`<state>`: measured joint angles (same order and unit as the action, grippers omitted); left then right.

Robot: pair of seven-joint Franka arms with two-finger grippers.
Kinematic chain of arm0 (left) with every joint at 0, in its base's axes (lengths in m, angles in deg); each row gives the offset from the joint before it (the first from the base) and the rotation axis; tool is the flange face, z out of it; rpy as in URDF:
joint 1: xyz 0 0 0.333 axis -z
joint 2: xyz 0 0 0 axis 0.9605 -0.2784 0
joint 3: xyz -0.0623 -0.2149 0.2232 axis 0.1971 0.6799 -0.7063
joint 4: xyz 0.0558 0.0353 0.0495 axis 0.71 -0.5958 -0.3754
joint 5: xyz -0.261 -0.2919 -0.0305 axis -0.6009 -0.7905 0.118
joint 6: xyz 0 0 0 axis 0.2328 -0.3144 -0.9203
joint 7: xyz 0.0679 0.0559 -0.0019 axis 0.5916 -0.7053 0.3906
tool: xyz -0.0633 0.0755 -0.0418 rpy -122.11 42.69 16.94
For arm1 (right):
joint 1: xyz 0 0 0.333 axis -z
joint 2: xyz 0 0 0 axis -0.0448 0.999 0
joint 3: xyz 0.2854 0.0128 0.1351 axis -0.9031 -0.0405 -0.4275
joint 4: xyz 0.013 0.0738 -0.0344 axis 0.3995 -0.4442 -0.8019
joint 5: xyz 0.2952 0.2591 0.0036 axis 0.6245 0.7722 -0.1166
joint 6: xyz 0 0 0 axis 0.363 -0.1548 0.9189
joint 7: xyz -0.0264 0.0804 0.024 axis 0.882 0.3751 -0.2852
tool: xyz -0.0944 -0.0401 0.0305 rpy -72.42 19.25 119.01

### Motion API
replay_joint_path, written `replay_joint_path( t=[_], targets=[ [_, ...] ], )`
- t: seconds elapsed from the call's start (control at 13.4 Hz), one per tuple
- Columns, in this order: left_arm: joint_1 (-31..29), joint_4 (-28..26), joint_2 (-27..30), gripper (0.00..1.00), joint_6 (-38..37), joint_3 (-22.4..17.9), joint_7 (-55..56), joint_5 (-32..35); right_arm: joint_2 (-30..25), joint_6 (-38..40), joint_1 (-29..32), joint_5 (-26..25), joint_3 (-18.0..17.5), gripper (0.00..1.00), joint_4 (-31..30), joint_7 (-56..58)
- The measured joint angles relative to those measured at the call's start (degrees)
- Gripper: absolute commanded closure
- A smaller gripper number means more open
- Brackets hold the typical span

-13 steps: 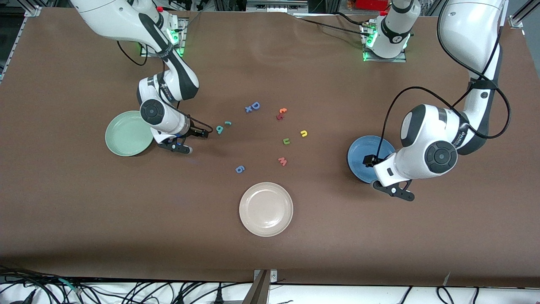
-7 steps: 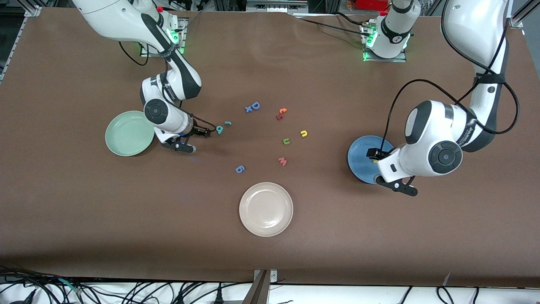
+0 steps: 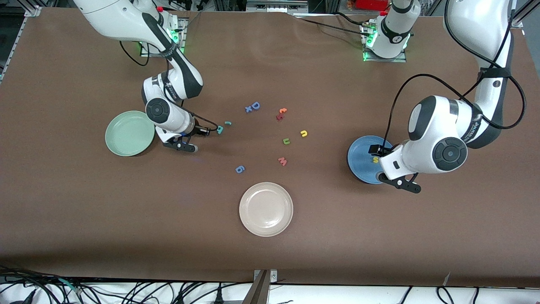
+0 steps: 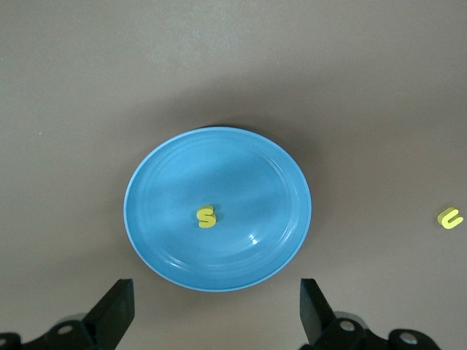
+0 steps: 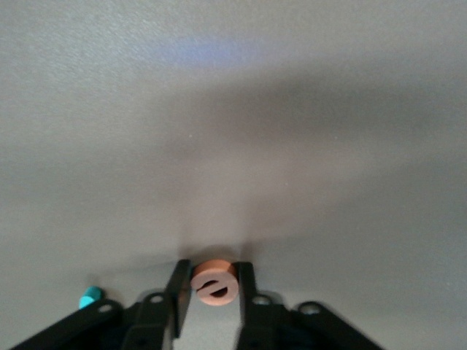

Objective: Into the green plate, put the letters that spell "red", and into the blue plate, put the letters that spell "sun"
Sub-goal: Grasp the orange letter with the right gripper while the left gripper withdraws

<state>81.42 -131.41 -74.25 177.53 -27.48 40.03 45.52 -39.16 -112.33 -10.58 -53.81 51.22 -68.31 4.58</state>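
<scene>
In the right wrist view my right gripper is shut on the orange "e", low at the table. It is beside the green plate, on the side of the teal "d" and the thin teal "r". The yellow "s" lies in the blue plate. My left gripper hangs open over that plate, holding nothing. The yellow "n" and the green "u" lie on the table mid-way between the plates.
A cream-white plate sits nearest the front camera. A blue "D" with "x", a red-orange letter pair, a pink "w" and a blue "6" are scattered around the middle.
My right gripper has closed its fingers on the orange "e" and edged toward the teal "d". The left arm has risen a little over the blue plate, uncovering the "s".
</scene>
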Motion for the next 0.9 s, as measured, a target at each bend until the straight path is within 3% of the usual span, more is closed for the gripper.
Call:
replay_joint_path(
  t=[0.6,0.9],
  targets=[
    [2.8,0.0,0.0,0.0,0.2,0.1,4.8,1.5,-0.2,0.1,0.0,0.0,0.0,0.83,0.6,0.0],
    [2.9,0.0,-0.1,0.0,0.3,0.1,5.7,1.5,-3.4,6.0,0.1,0.0,2.2,0.83,3.9,1.1]
  ],
)
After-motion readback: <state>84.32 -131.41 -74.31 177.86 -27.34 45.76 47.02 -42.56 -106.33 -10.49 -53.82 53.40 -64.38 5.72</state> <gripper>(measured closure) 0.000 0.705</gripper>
